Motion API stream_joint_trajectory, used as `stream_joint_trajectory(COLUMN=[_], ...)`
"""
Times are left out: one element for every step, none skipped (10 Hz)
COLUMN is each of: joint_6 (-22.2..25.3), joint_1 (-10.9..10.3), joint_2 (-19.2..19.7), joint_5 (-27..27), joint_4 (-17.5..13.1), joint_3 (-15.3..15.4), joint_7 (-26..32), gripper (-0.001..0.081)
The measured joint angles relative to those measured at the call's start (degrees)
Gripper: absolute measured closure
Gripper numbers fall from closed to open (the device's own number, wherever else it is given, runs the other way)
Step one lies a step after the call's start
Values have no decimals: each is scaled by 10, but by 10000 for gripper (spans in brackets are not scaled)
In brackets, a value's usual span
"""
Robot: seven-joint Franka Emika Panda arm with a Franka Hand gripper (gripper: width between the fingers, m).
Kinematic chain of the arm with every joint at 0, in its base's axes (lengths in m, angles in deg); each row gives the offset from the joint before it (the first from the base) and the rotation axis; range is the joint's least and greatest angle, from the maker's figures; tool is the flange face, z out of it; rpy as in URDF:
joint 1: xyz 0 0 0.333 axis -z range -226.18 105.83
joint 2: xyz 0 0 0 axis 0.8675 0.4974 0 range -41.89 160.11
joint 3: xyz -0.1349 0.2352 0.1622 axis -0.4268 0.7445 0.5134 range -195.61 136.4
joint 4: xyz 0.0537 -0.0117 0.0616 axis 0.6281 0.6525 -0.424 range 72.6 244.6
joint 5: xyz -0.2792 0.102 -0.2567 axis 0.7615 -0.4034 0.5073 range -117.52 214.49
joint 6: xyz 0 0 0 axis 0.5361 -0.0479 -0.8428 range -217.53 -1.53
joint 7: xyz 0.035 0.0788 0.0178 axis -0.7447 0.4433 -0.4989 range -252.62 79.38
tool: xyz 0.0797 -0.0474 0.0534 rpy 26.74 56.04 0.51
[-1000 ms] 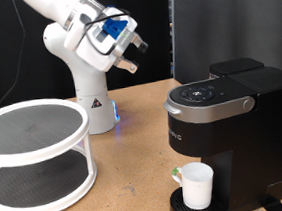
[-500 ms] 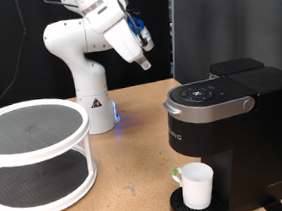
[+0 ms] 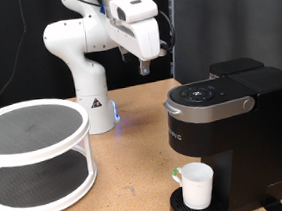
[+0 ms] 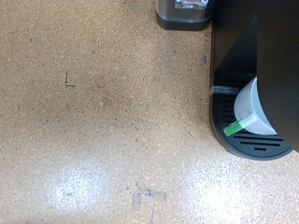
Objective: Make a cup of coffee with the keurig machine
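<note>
The keurig machine (image 3: 228, 122) is a black box at the exterior view's right, its lid down, with a silver-grey handle (image 3: 243, 104) and a round button panel (image 3: 202, 92). The white cup (image 3: 197, 185) with a small green mark stands on the machine's round drip base (image 3: 179, 210), under the spout. My gripper (image 3: 143, 67) hangs high in the air, pointing down, above and to the left of the machine, apart from it, with nothing seen in it. The wrist view looks down on the cork table, the machine (image 4: 271, 56) and the cup (image 4: 250, 107); no fingers show there.
A white two-tier round rack (image 3: 35, 156) stands at the exterior view's left. The arm's white base (image 3: 92, 100) is behind the table's middle. A dark panel (image 3: 223, 22) stands behind the machine. A dark grey object (image 4: 187, 13) shows at the wrist view's edge.
The arm has swung towards the exterior view's right and the hand has turned from sideways to pointing down, nearer the machine. Cup and machine have not moved.
</note>
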Motion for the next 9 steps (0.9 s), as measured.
stream_joint_trajectory(joint_6=[-1, -10, -24, -33, -40, -47, -47, -47, -47], joint_1=[0, -1, -4, -8, -11, -12, -12, -10, -10], joint_2=[0, 0, -1, 0, 1, 4, 12, 30, 30], joint_5=[-19, -33, -43, -49, -53, -54, -54, -54, -54], joint_4=[2, 3, 0, -10, -24, -39, -57, -73, -72], joint_3=[-3, -5, -4, -1, 4, 12, 21, 27, 26], joint_7=[0, 1, 2, 2, -1, -13, -34, -48, -45], gripper=[-2, -2, -2, -2, -2, -2, -2, -2, -2])
